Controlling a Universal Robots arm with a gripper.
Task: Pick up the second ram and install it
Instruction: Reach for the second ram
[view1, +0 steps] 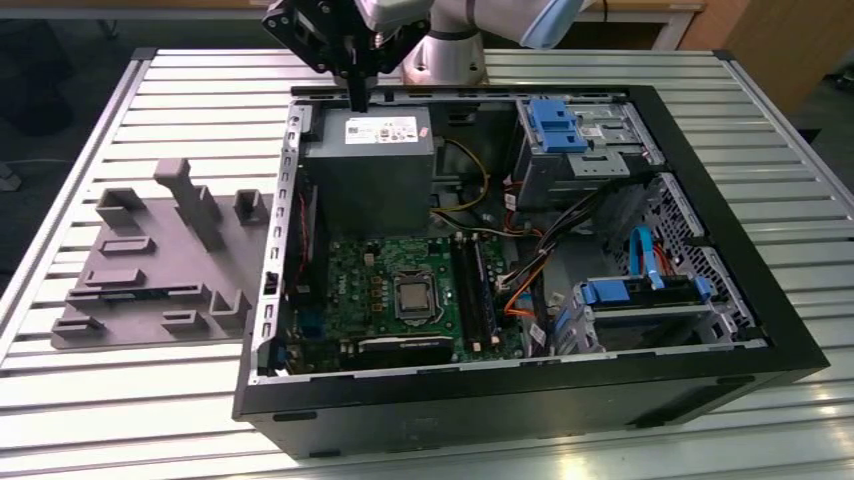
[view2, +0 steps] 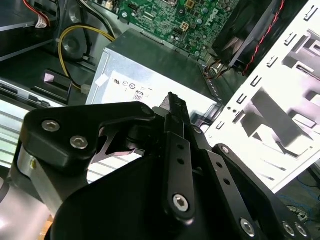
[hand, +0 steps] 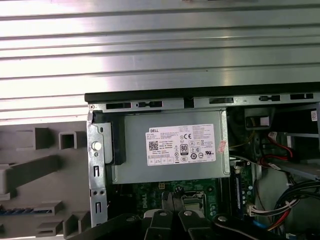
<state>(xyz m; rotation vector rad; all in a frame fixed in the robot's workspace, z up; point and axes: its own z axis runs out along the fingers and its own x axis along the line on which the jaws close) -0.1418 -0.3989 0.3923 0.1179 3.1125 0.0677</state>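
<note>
Hovering gripper (view1: 358, 100): hangs over the far rim of the computer case (view1: 534, 412), above the labelled end of the power supply (view1: 367, 175), touching nothing.
Finger state: the black fingers are brought together with nothing between them (in the exterior view the tips read as one thin bar).
Task piece: the second ram (hand: 9, 211) is a blue-green strip lying in a groove of the grey holder (hand: 30, 172), cut off by the edge of the first wrist view; nothing grips it.
Holder position: on the slatted table (view1: 134, 400), outside the case, on the exterior view's left.
Gap: gripper and ram are well apart, with the case wall between them.
Inside the case: a green motherboard (view1: 380, 285) lies next to the power supply, with long black slots (view1: 467, 295) beside the processor socket.
</note>
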